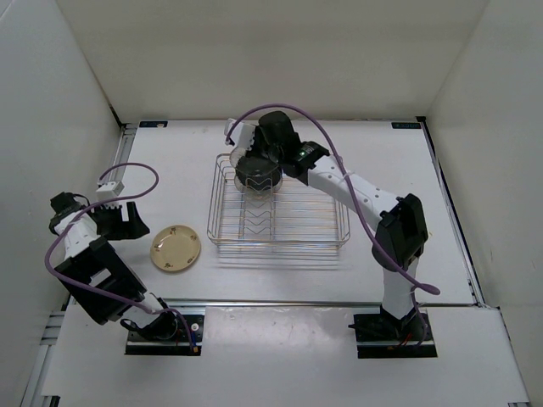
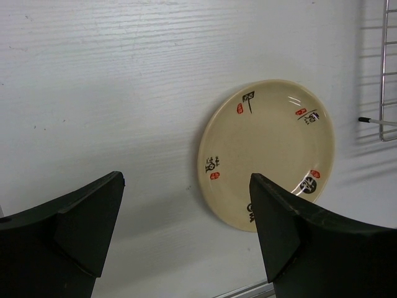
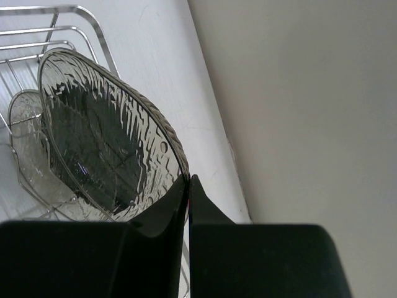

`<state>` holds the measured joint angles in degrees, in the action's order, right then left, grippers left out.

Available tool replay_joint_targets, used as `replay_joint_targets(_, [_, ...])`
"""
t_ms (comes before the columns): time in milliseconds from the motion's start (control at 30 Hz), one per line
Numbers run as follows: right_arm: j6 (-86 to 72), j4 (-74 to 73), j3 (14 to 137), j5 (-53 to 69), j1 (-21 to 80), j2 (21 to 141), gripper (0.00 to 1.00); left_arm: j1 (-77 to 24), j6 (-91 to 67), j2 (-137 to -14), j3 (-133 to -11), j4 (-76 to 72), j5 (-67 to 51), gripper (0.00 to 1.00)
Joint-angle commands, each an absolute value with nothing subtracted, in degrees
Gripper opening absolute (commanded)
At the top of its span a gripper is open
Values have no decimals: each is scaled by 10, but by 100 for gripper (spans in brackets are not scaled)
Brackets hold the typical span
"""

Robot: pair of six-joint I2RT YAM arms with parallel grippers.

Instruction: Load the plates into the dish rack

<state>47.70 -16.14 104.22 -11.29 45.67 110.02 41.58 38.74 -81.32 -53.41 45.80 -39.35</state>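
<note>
Over the left side of the table, about midway between its near and far edges, the left gripper [image 2: 186,179] hangs well to the left of the dish rack [image 1: 288,222], its jaws spread wide with only bare table between them. Between that gripper and the rack's near left corner lies the cream plate [image 1: 176,248], flat on the table and face up, with small red and black marks around its rim. It is apart from the rack and apart from the gripper, which points toward it. The rack sits in the middle of the table, a silver wire basket with zigzag prongs running along its floor. Over the rack's far left corner the right gripper [image 3: 188,184] has its jaws pinched together on the rim of a clear ribbed plate [image 3: 105,136], which stands on edge and leans a little. Whether that plate's lower edge rests between the prongs cannot be told from these views. Just behind it, deeper in the same corner of the rack, a second clear plate [image 3: 25,139] stands upright among the wires. Beyond the rack's far side rises the white wall [image 3: 298,93].
</note>
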Motion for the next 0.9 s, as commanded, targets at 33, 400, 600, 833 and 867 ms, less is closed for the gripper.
replay_joint_targets(33, [450, -120, 1013, -136, 465, 1078, 1, 420, 398, -802, -544, 449, -425, 93])
replay_joint_targets(400, [439, -110, 976, -152, 475, 1072, 1, 425, 409, -802, -544, 449, -435, 93])
replay_joint_targets(600, [434, -110, 964, -152, 481, 1072, 1, 431, 414, -813, -539, 449, -435, 93])
replay_joint_targets(833, [424, -115, 948, -147, 481, 1061, 1, 431, 414, -855, -539, 449, -430, 93])
replay_joint_targets(867, [418, -115, 941, -142, 481, 1056, 1, 431, 414, -861, -539, 449, -425, 93])
